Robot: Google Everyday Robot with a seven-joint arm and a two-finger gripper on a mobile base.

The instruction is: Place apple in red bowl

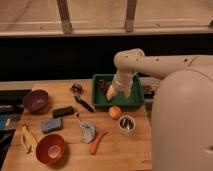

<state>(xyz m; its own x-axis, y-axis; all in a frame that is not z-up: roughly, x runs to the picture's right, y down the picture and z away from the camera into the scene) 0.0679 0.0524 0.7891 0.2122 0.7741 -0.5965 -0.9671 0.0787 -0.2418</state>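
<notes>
The apple [115, 112], small, round and yellow-orange, lies on the wooden table just in front of the green tray [135, 102] and left of the small metal cup [126, 124]. The red bowl [50, 149] sits at the table's front left, far from the apple. My gripper [113, 93] hangs from the white arm over the green tray, a short way above and behind the apple. It holds nothing that I can see.
A dark purple bowl [36, 100] stands at the left. A banana [27, 139], a blue sponge [52, 125], a black block [63, 111], a dark utensil [80, 96], a grey crumpled item [88, 131] and an orange carrot [97, 142] lie between. A pinecone [103, 86] is in the tray.
</notes>
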